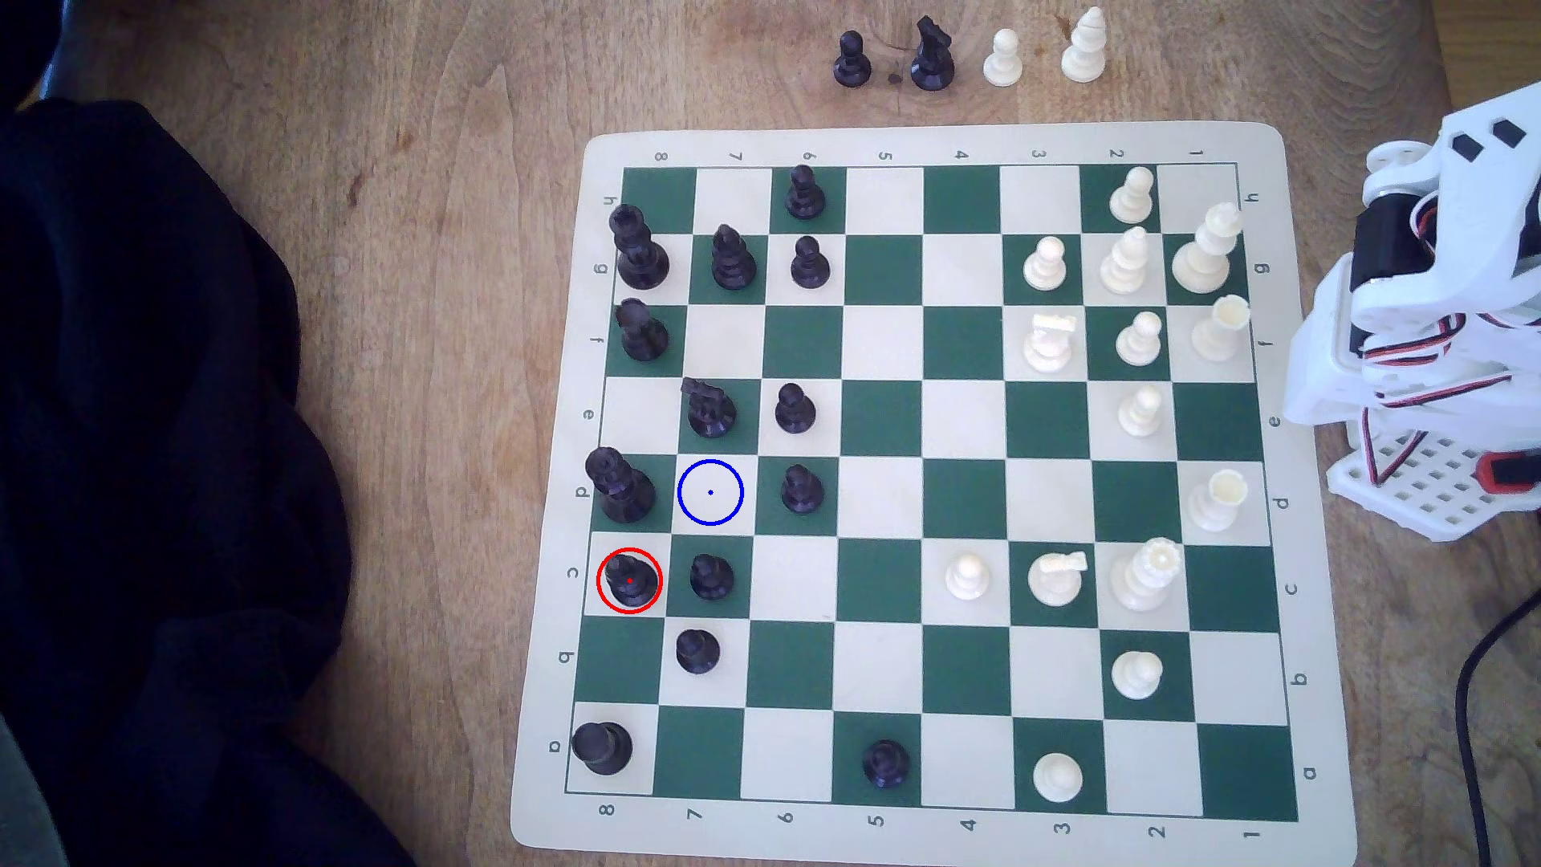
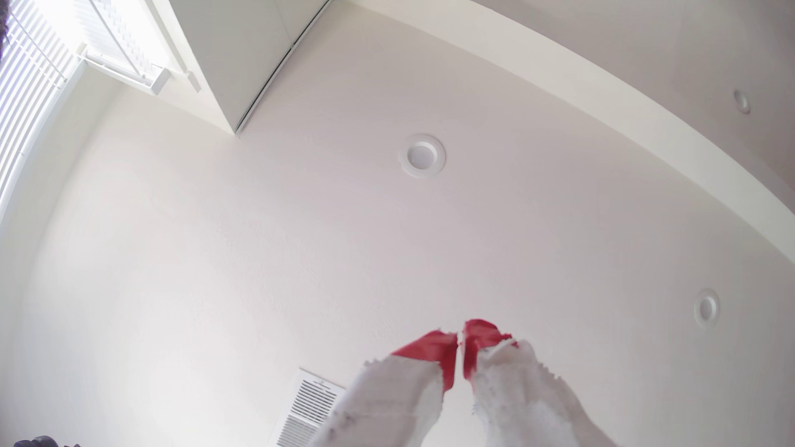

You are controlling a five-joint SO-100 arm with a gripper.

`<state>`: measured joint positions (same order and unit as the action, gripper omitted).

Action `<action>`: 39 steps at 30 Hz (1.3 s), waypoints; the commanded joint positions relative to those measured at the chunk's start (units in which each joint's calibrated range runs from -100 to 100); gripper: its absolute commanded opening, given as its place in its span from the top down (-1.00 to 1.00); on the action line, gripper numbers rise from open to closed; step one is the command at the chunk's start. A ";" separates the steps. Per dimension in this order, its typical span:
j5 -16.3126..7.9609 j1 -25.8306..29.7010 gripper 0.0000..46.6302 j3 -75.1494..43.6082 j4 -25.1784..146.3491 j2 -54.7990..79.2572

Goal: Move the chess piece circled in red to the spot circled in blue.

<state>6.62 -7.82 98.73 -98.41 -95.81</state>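
Red-tipped white printed claw (image 2: pixel 460 344) fills the near field of the wrist view, pointed up at a pale ceiling with round recessed lights and a slatted vent, its two tips drawn almost together with only a sliver between them and nothing held. Over to the exterior view, sweeping from its left: a heap of dark navy cloth (image 1: pixel 150 467) lies on the wooden desk (image 1: pixel 434 250), then comes the cream-bordered green-and-cream roll-up chessboard (image 1: pixel 934 142). On column 8, row c, there it is, the glossy black plastic bishop-like chess piece (image 1: pixel 629 579), ringed in red, standing upright on a cream square. One square diagonally away on column 7, row d, sits the blue-ringed cream target square (image 1: pixel 710 493), bare, with black pieces on neighbouring squares. Handling call: this piece looks light, rigid and slick, so a pinch at the narrow neck under the collar should hold better than the rounded head, and the wide base ought to keep it steady when set down. Readable marks: numbers 8 down to 1 along the board's edges, letters a to h up its sides; no brand is legible. Far at the exterior view's right stands the white robot arm (image 1: pixel 1434 333) with red and black wiring, well apart from the piece.
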 commanded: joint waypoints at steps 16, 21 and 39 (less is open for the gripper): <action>-0.59 7.39 0.99 -8.07 71.71 -0.03; -0.68 6.68 0.99 -17.68 91.69 1.92; -7.62 17.56 0.99 -65.28 133.87 53.03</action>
<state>1.49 8.33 48.58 30.28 -51.74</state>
